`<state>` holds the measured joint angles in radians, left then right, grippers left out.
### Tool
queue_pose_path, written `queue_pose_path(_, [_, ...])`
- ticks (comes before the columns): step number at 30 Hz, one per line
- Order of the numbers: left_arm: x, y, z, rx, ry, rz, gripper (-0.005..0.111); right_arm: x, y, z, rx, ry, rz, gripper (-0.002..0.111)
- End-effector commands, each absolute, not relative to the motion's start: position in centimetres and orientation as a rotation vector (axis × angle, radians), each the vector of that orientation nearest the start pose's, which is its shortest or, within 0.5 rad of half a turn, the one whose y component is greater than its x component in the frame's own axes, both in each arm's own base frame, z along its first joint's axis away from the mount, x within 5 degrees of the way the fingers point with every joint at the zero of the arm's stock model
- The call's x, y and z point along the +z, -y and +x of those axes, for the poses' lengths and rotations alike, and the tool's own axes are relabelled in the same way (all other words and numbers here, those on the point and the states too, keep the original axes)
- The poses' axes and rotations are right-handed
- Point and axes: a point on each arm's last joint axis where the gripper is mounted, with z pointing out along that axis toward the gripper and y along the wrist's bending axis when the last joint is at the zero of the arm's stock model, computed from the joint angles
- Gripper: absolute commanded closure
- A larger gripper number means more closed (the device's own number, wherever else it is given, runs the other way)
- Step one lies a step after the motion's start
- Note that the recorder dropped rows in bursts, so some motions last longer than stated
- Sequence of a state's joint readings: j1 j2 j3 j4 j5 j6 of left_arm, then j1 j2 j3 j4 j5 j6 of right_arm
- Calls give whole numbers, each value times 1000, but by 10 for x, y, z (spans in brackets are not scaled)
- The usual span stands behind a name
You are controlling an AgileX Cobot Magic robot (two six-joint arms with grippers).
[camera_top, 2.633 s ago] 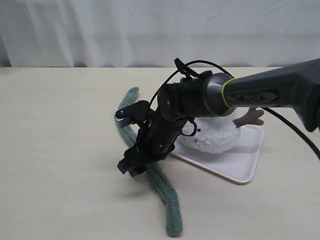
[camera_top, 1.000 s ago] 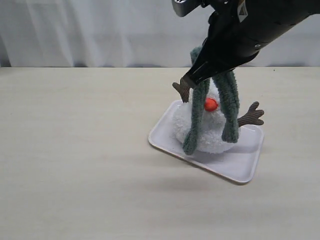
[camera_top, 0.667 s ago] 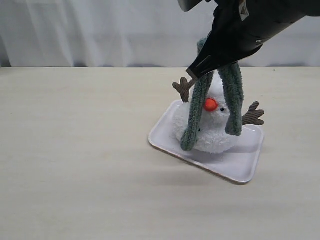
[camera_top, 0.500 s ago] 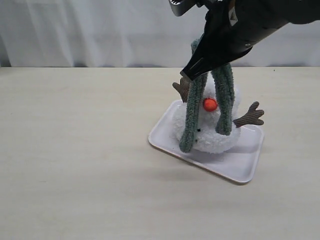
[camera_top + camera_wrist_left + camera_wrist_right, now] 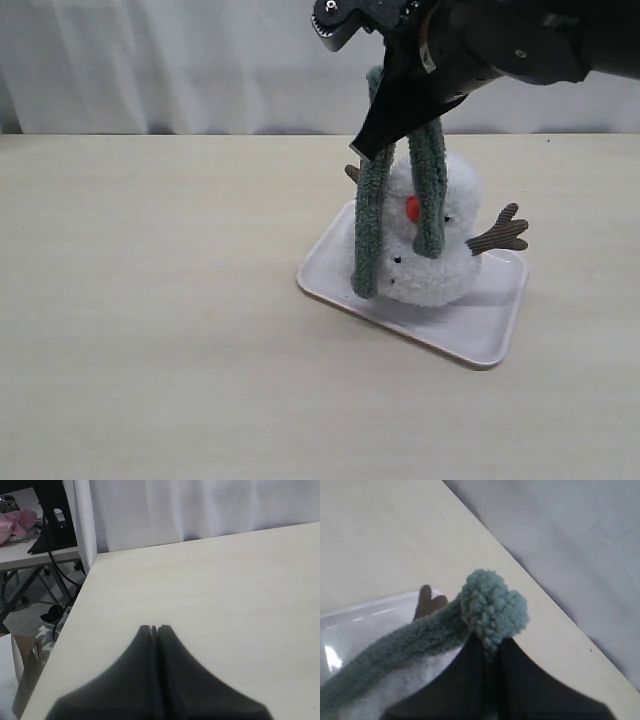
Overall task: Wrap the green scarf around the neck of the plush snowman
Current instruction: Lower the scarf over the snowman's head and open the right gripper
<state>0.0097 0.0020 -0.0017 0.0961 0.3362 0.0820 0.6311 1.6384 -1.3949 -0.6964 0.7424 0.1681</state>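
Two strands of the green scarf (image 5: pixel 368 230) hung from the right gripper (image 5: pixel 490 647), whose fingers we saw clamped on its fold. They fell either side of the orange nose (image 5: pixel 412 208) of the plush snowman (image 5: pixel 452 272), which stood on a white tray (image 5: pixel 490 345) right of the exterior frame's centre. We found the left gripper (image 5: pixel 155 629) with fingers pressed together above the table (image 5: pixel 240 590).

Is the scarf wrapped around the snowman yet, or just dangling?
Dangling: the green scarf hangs folded from the right gripper, both ends drooping in front of the plush snowman.
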Motion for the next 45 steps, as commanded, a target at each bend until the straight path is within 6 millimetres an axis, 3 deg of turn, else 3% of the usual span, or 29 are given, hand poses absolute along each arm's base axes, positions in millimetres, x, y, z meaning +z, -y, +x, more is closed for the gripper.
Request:
queue_pose_path(1, [184, -3, 54, 156, -1804, 123, 107, 315, -165, 336, -477, -2166, -855, 104])
queue_pose_path(9, [184, -3, 54, 156, -1804, 123, 107, 289, -133, 357, -548, -2318, -752, 104])
queue_pose_path(18, [184, -3, 54, 156, -1804, 123, 107, 262, -128, 363, -635, -2426, -824, 104])
queue_pose_path(21, [184, -3, 54, 156, -1804, 123, 107, 262, -127, 362, -655, -2431, -852, 102])
queue_pose_path(31, [184, -3, 54, 156, -1804, 123, 107, 259, -126, 357, -640, -2503, -843, 60])
queue_pose_path(40, [184, -3, 54, 156, -1804, 123, 107, 263, -127, 350, -554, -2566, -808, 59])
queue_pose_path(45, [184, -3, 54, 156, -1804, 123, 107, 296, -135, 343, -362, -2544, -744, 59])
